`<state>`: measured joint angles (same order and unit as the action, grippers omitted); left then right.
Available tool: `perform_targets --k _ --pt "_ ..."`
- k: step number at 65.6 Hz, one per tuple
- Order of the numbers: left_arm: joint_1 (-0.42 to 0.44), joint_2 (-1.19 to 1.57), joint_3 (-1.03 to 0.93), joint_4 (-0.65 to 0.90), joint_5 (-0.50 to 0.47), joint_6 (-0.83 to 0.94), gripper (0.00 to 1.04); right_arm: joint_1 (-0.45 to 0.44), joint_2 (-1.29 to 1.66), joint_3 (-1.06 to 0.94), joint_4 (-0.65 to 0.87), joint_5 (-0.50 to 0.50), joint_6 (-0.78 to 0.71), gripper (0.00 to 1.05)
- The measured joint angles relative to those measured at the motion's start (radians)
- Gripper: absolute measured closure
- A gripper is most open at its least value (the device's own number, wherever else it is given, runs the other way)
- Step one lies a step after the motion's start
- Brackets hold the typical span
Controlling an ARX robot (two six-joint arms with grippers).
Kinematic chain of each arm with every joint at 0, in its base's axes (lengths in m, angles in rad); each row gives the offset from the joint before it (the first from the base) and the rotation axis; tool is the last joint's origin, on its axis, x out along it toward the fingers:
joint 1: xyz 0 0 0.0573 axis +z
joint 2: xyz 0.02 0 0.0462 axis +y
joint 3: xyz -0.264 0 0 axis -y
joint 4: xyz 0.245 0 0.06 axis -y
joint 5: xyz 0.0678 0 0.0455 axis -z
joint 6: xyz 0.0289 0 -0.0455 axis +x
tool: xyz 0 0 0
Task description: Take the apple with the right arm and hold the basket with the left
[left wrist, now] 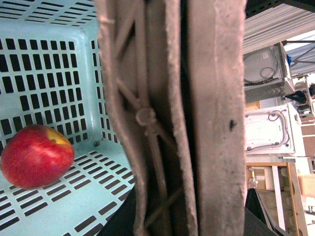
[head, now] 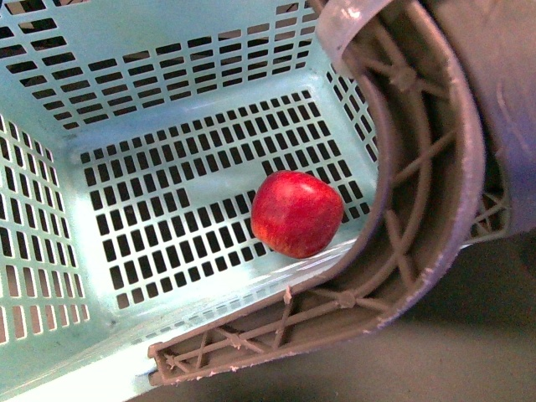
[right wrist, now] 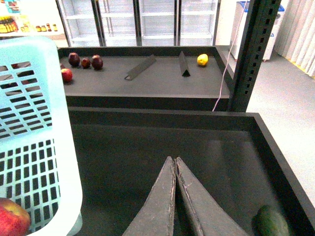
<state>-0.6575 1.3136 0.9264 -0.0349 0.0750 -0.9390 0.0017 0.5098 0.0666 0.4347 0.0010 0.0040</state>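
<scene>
Plainly, the apple (head: pixel 296 213) lay on the slotted floor of the basket (head: pixel 167 67), against the wall below the handle (head: pixel 427 184). The handle ran between the left gripper (left wrist: pixel 189 216) fingers; their grip could not be told. The right gripper (right wrist: pixel 174 160) hung over the dark worktop (right wrist: pixel 128 147), jaws pressed together and empty.

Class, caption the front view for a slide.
Red apple lies alone on the slotted floor of the teal basket, close to its grey latticed handle.
</scene>
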Motion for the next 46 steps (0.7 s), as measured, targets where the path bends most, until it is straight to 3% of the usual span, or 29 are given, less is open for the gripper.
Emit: perform_targets --k 46 --pt "0.000 0.000 0.000 0.000 0.000 0.000 0.89 0.000 -0.256 -0.049 -0.180 -0.001 -0.001 1.03"
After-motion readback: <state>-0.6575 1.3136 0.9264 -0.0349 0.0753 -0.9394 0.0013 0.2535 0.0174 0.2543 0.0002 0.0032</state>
